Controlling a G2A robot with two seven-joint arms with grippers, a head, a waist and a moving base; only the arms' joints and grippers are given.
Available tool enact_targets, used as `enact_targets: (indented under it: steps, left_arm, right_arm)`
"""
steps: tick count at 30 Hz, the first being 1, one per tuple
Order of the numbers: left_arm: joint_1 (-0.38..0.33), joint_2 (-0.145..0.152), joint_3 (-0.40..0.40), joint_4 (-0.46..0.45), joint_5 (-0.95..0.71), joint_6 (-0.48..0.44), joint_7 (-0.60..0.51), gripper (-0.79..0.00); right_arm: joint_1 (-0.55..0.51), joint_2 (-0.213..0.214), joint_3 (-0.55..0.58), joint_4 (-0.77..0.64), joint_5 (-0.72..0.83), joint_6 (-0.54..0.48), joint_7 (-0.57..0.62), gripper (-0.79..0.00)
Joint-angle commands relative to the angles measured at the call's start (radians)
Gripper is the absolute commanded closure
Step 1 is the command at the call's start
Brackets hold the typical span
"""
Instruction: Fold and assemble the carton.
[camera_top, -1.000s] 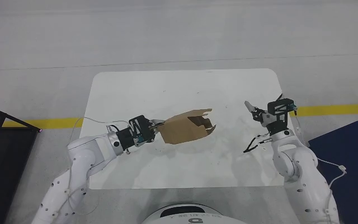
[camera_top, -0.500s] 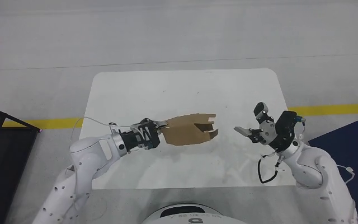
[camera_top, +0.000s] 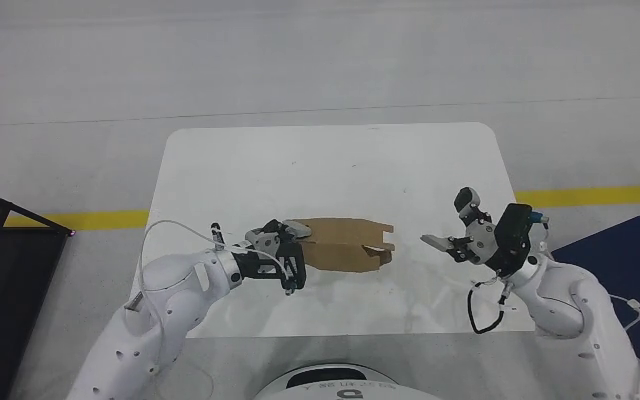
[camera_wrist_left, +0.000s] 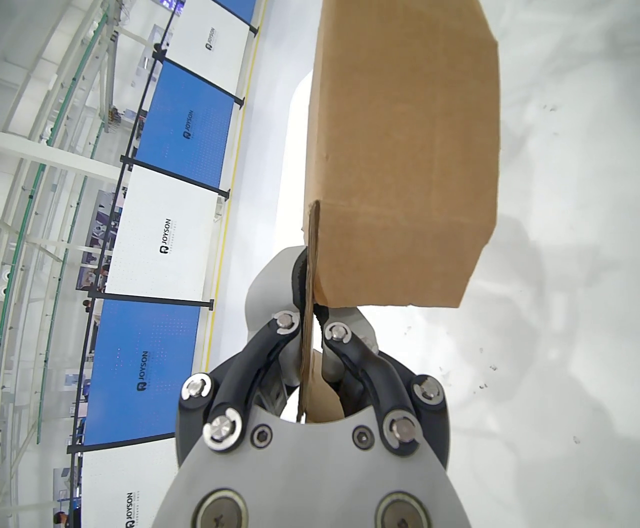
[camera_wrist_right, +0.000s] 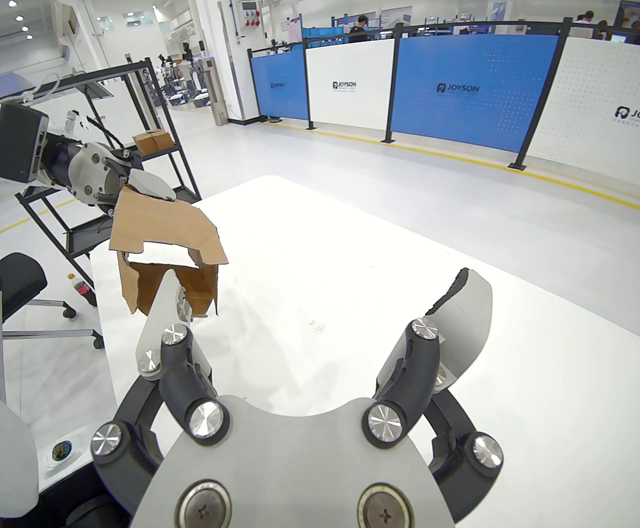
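A brown cardboard carton (camera_top: 345, 245), partly opened into a tube, hangs just above the white table (camera_top: 300, 170) near its front middle. My left gripper (camera_top: 290, 252) is shut on a flap at the carton's left end; in the left wrist view its fingers (camera_wrist_left: 290, 320) pinch the flap edge of the carton (camera_wrist_left: 405, 150). My right gripper (camera_top: 445, 225) stands open to the right of the carton, apart from it, with nothing between its fingers. In the right wrist view the right gripper (camera_wrist_right: 320, 300) faces the carton's open end (camera_wrist_right: 165, 250), whose loose flaps stick out.
A black rack (camera_wrist_right: 150, 150) with a small box and a chair (camera_wrist_right: 25, 290) stand beyond the table's left side. Blue and white partition panels (camera_wrist_right: 450, 105) line the room behind. A yellow floor line (camera_top: 90, 218) runs past the table.
The left gripper has rolled the carton so it lies flatter and lower, shifting slightly right. The right arm swung inward toward the carton's open end.
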Motion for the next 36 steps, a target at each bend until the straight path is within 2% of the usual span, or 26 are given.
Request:
enact_targets:
  steps: [1, 9, 20, 36]
  left_arm:
    - [-0.001, 0.001, 0.010, 0.001, 0.014, 0.002, 0.006, 0.000]
    - [-0.013, 0.000, 0.026, 0.006, 0.007, 0.005, 0.010, 0.000]
    - [-0.022, -0.002, 0.017, 0.011, -0.070, 0.005, -0.003, 0.000]
    - [-0.032, -0.001, 0.022, 0.014, -0.118, -0.012, -0.006, 0.000]
  right_arm:
    - [0.001, 0.001, 0.002, -0.005, 0.001, 0.007, 0.000, -0.785]
    - [0.040, 0.000, -0.070, -0.044, -0.023, 0.035, 0.030, -0.785]
    - [0.116, 0.000, -0.188, -0.018, -0.087, 0.077, 0.081, -0.785]
    - [0.134, 0.011, -0.230, -0.008, -0.124, 0.032, 0.122, -0.785]
